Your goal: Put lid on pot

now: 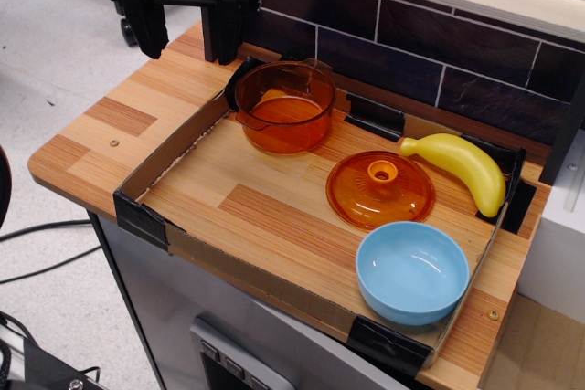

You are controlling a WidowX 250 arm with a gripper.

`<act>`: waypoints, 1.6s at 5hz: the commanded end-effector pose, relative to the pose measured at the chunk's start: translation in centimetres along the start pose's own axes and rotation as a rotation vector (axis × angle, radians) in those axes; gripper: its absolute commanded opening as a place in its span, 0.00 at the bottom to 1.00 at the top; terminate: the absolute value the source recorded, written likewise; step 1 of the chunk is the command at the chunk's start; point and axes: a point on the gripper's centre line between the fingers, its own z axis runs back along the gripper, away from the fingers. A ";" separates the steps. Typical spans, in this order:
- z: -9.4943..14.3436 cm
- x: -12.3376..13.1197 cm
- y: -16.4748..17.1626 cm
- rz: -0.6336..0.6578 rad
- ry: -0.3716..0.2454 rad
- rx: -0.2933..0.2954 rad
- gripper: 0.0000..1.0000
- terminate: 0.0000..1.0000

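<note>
The translucent orange pot (285, 109) stands upright and uncovered at the back left of the cardboard-walled tray. The orange lid (381, 191) lies flat on the wood, knob up, to the right of and in front of the pot, apart from it. My black gripper (185, 29) hangs above the table's back left corner, behind and left of the pot. Its two fingers stand wide apart with nothing between them.
A yellow banana (462, 167) lies at the back right, just beside the lid. A light blue bowl (413, 272) sits at the front right corner, close to the lid's front edge. Low cardboard walls (164, 163) ring the tray. A dark brick wall (430, 43) runs behind.
</note>
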 end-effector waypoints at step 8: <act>-7.5 -1.8 -15.7 0.146 -0.047 -0.161 1.00 0.00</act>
